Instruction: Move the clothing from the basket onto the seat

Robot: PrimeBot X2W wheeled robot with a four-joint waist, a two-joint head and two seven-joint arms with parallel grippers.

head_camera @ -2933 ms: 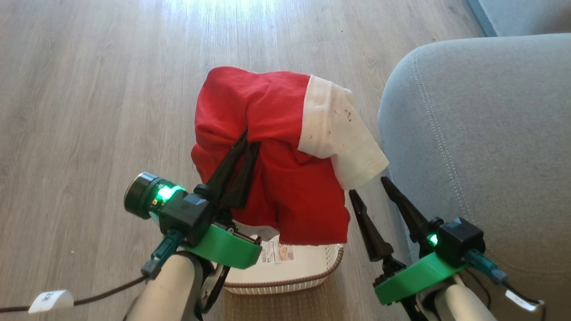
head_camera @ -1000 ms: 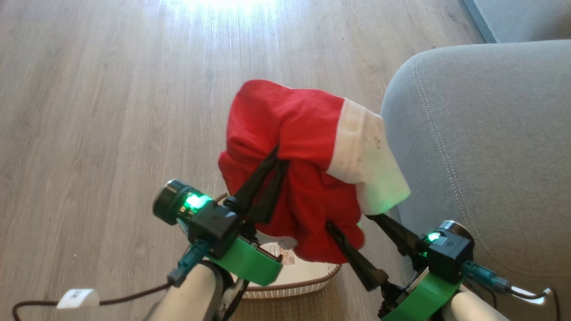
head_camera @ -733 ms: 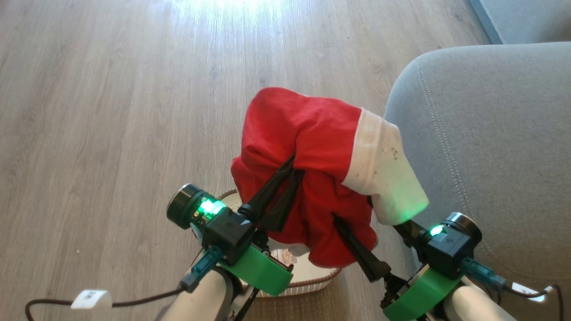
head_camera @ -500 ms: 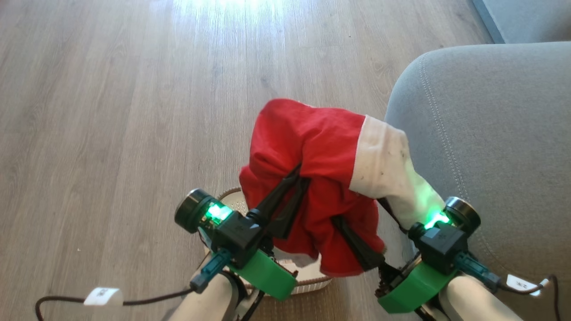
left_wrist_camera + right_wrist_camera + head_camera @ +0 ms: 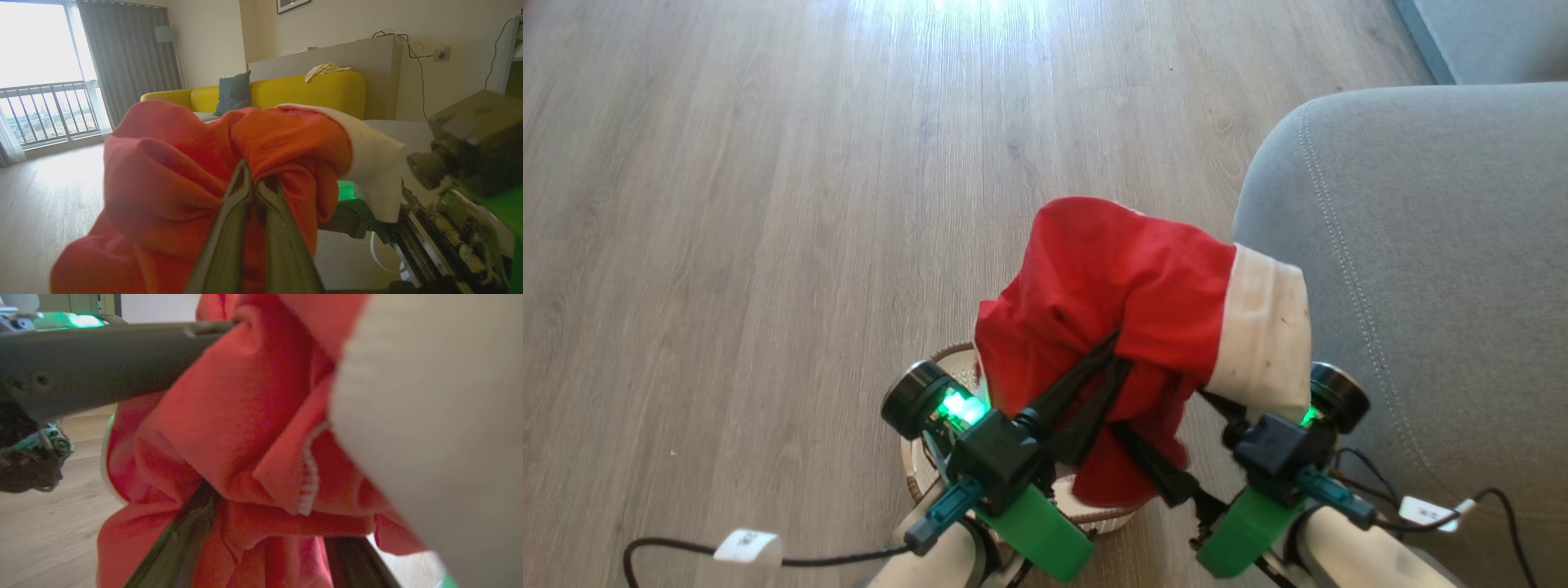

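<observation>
We see a pale wood floor [image 5: 768, 204] across most of the head view. The grey seat [image 5: 1437, 269] takes the right side, its rounded corner and stitched seam turned toward us. In the left wrist view a yellow sofa [image 5: 310, 90] stands at the back with 1 dark cushion [image 5: 233, 92] on it and a pale cloth [image 5: 325, 69] on top of its backrest. To its left we see a bright window [image 5: 36, 45] and a grey curtain [image 5: 126, 53].

The shirt [image 5: 1127, 278] hangs bunched in the air, above the basket and just beside the seat's corner, not lying on the seat. We cannot tell whether its white sleeve [image 5: 1262, 327] brushes the upholstery.

The basket [image 5: 947, 355] sits on the floor under the shirt. The cloth and both arms hide most of it, so we see only part of its brown rim.

The left gripper [image 5: 1117, 347] has its 2 fingers pressed together on a fold of red cloth and bears the shirt's weight. The right gripper [image 5: 1160, 408] stands spread wide, reaching up from beneath. In the right wrist view red cloth sags loosely between its 2 fingers [image 5: 179, 547]. The sleeve drapes over its housing and hides 1 fingertip in the head view. A left finger [image 5: 102, 363] crosses the top of that wrist view.

A dark cable [image 5: 670, 555] with a white tag [image 5: 747, 545] trails on the floor at lower left, and another tag [image 5: 1425, 510] hangs at lower right.
</observation>
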